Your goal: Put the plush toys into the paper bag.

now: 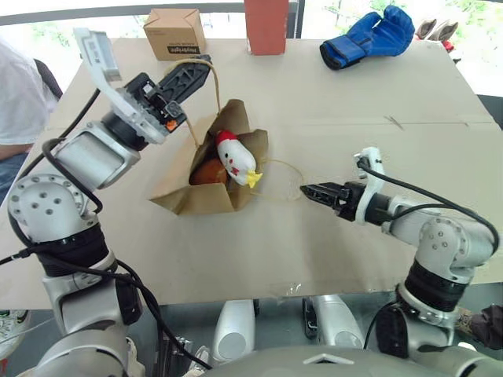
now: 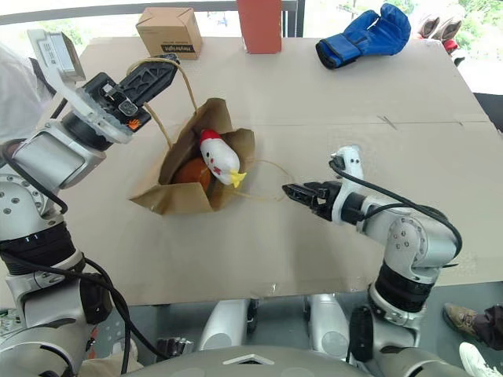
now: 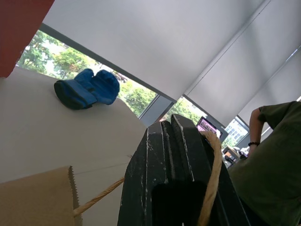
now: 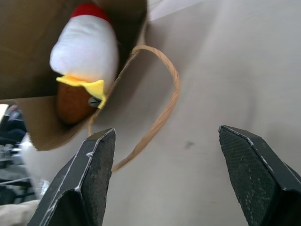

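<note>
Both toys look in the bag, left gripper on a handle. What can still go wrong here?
1. The white chick sits at the paper bag mouth, on the orange-brown toy; it may roll out if the left gripper, shut on one handle, tilts the bag.
2. The open right gripper sits beside the loose handle and may snag it.

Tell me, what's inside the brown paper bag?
Inside the paper bag sit two plush toys: the white chick on top at the opening, and the orange-brown toy beneath it. The bag's deeper part is hidden by its paper and the toys.
</note>
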You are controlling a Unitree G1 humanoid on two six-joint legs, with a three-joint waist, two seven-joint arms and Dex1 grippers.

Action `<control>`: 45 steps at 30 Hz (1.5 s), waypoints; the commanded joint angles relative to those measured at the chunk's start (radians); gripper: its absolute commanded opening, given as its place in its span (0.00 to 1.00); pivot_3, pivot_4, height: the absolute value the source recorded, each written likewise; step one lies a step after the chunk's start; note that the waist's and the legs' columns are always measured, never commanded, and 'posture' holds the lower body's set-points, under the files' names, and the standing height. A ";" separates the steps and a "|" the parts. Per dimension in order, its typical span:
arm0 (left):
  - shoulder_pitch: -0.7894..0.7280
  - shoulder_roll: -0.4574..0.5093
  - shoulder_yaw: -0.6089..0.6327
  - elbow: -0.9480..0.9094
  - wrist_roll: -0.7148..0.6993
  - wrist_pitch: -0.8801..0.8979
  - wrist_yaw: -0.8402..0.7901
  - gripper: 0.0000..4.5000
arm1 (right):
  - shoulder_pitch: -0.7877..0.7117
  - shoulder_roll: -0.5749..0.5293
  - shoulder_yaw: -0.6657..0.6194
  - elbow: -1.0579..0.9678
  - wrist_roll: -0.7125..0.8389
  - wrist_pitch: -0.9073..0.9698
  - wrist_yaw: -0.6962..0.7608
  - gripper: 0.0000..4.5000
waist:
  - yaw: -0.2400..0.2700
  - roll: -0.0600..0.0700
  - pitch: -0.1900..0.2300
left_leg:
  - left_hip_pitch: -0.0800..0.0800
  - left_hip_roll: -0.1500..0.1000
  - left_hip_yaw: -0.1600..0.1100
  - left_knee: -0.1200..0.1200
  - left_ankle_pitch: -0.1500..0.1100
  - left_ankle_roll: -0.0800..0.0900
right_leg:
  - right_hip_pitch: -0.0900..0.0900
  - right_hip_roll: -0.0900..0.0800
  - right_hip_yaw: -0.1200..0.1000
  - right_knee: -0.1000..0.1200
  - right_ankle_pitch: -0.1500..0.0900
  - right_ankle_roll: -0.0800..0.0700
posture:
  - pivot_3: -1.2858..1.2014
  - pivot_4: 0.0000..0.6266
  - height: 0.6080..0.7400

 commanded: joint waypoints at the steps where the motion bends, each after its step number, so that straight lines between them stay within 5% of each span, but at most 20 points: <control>1: -0.001 0.003 0.015 -0.038 -0.026 -0.022 -0.009 0.00 | 0.002 0.033 0.040 0.046 0.022 -0.035 -0.035 0.74 | -0.001 0.000 0.000 | 0.000 0.000 0.000 0.000 0.000 0.000 | 0.000 0.000 0.000 0.000 0.000 0.000 | 0.52 0.24 0.80; 3: 0.003 0.004 0.014 -0.043 -0.030 -0.023 -0.008 0.00 | 0.008 0.035 0.065 0.074 0.022 -0.066 -0.052 0.74 | -0.001 0.000 0.000 | 0.000 0.000 0.000 0.000 0.000 0.000 | 0.000 0.000 0.000 0.000 0.000 0.000 | 0.52 0.24 0.80; 6: 0.009 0.013 0.022 -0.046 -0.037 -0.023 -0.007 0.00 | -0.003 0.045 0.056 0.081 0.074 -0.090 -0.035 0.58 | 0.000 0.000 0.000 | -0.001 0.000 0.000 0.000 0.000 0.000 | 0.000 0.000 0.000 -0.001 0.000 0.000 | 0.52 0.24 0.80; 11: 0.018 0.018 0.025 -0.047 -0.039 -0.029 -0.010 0.00 | -0.011 0.056 0.024 0.057 0.184 -0.134 -0.007 0.03 | -0.002 0.000 0.000 | 0.000 0.000 0.000 -0.001 0.000 0.000 | 0.000 0.000 0.000 -0.001 0.000 0.000 | 0.52 0.24 0.80; 12: 0.019 0.018 0.023 -0.048 -0.037 -0.029 -0.011 0.00 | -0.018 0.064 0.005 0.050 0.220 -0.157 0.000 0.01 | -0.002 0.000 0.000 | 0.000 0.000 0.000 -0.001 0.000 0.000 | 0.000 0.000 0.000 -0.001 0.000 0.000 | 0.52 0.24 0.80; 18: -0.036 0.088 0.003 0.052 0.043 -0.007 -0.127 0.00 | -0.166 0.125 -0.156 0.001 0.641 -0.204 -0.098 0.01 | -0.003 0.001 0.000 | 0.000 0.000 0.000 -0.001 0.000 0.000 | 0.000 0.000 0.000 -0.001 0.000 0.000 | 0.52 0.24 0.80; 22: -0.198 0.172 -0.172 0.285 0.345 -0.051 -0.329 0.00 | -0.299 0.040 -0.120 0.027 0.734 -0.267 -0.269 0.01 | -0.003 0.002 0.001 | 0.000 0.000 -0.001 -0.001 0.000 0.000 | -0.001 0.001 -0.001 0.000 0.000 0.000 | 0.52 0.24 0.80; 30: -0.340 0.094 -0.438 0.557 0.782 -0.289 -0.684 0.00 | -0.221 -0.200 0.058 0.027 0.597 -0.357 -0.351 0.01 | 0.001 0.001 0.000 | -0.003 -0.002 0.002 -0.005 0.000 0.001 | -0.002 -0.002 0.001 -0.006 0.000 0.000 | 0.52 0.24 0.80; 32: -0.329 0.084 -0.462 0.576 0.836 -0.330 -0.775 0.00 | -0.188 -0.255 0.092 0.025 0.562 -0.411 -0.318 0.19 | -0.004 0.001 0.000 | -0.004 -0.002 0.003 -0.006 -0.001 0.001 | -0.004 -0.001 0.002 -0.005 0.000 0.000 | 0.52 0.24 0.80; 35: -0.298 0.129 -0.417 0.588 0.878 -0.337 -0.813 0.19 | -0.141 -0.430 0.112 -0.074 0.554 -0.407 -0.260 0.46 | -0.013 0.002 0.001 | -0.004 0.000 0.004 -0.008 -0.001 0.001 | -0.007 0.000 0.004 -0.003 0.000 0.000 | 0.52 0.24 0.80; 37: -0.231 0.182 -0.342 0.521 0.824 -0.294 -0.881 0.42 | -0.096 -0.542 0.062 -0.127 0.641 -0.389 -0.204 0.69 | -0.023 0.002 0.001 | -0.004 0.001 0.005 -0.008 -0.001 0.001 | -0.010 0.001 0.005 -0.001 0.000 0.000 | 0.52 0.24 0.80; 40: -0.093 0.246 -0.277 0.404 0.778 -0.246 -0.966 0.74 | -0.005 -0.667 -0.002 -0.156 0.787 -0.382 -0.131 0.69 | -0.032 0.002 0.001 | -0.004 0.002 0.005 -0.010 -0.001 0.001 | -0.010 0.001 0.005 -0.002 -0.001 0.000 | 0.52 0.24 0.80; 43: 0.037 0.268 -0.208 0.303 0.728 -0.205 -1.002 0.99 | 0.081 -0.787 0.037 -0.189 0.739 -0.406 -0.084 0.69 | -0.028 0.002 0.001 | -0.002 0.002 0.006 -0.010 -0.001 0.001 | -0.009 0.001 0.006 -0.001 -0.001 -0.001 | 0.52 0.24 0.80; 45: 0.126 0.273 -0.175 0.246 0.727 -0.199 -1.002 0.99 | 0.105 -0.802 0.040 -0.172 0.738 -0.436 -0.090 0.69 | -0.025 0.001 0.000 | -0.002 0.002 0.007 -0.008 -0.001 0.001 | -0.009 0.000 0.007 -0.002 -0.003 -0.004 | 0.52 0.24 0.80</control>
